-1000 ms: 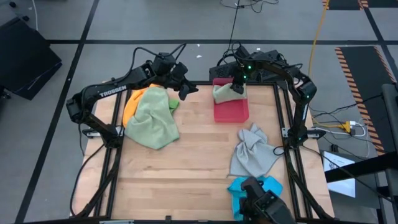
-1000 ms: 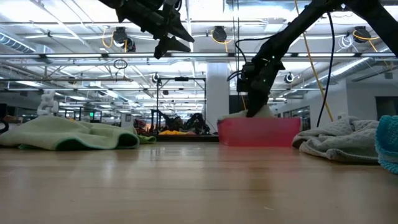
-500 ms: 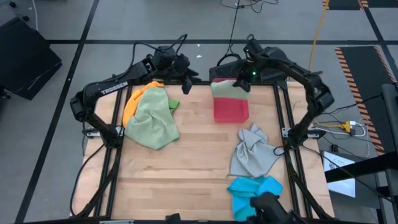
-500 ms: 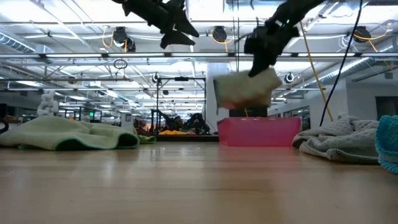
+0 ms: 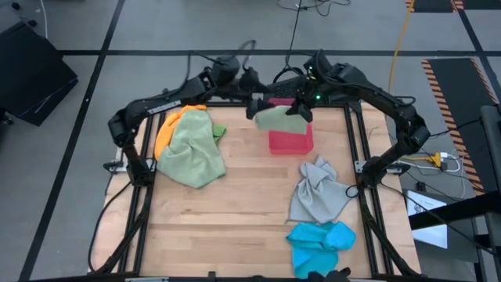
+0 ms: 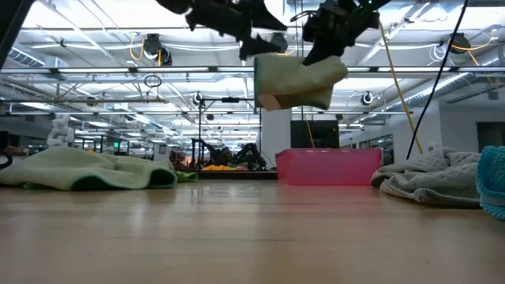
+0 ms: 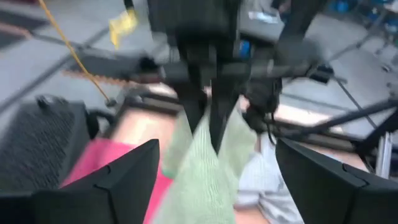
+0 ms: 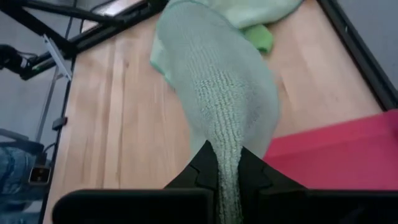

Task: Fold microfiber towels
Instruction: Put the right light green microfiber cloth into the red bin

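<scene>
A: Start on the left. What has changed?

B: The pile at the table's left edge lies as it did: a rumpled pale sage towel [image 5: 193, 149] over an orange towel [image 5: 166, 129], with a bright green corner [image 5: 218, 131] poking out. The left gripper [image 5: 252, 107] has swung rightward across the back edge, and its fingers have spread wide, empty, just beside the lifted cloth.

A: And the lifted cloth?

B: A second sage towel [image 5: 274, 118], which sat in the pink-red tray [image 5: 291, 141] a second ago, now hangs in the air above it. The right gripper [image 5: 300, 109] is clamped on its top edge; the wrist view shows the looped, nubby weave pinched between the dark fingers [image 8: 205, 171].

A: Shapes and textures further right?

B: The tray is a smooth, rigid plastic rectangle. Beyond it a grey towel [image 5: 317, 193] lies bunched in soft peaks, and the bright blue towel [image 5: 319, 244] is crumpled near the front edge, now fully uncovered.
</scene>
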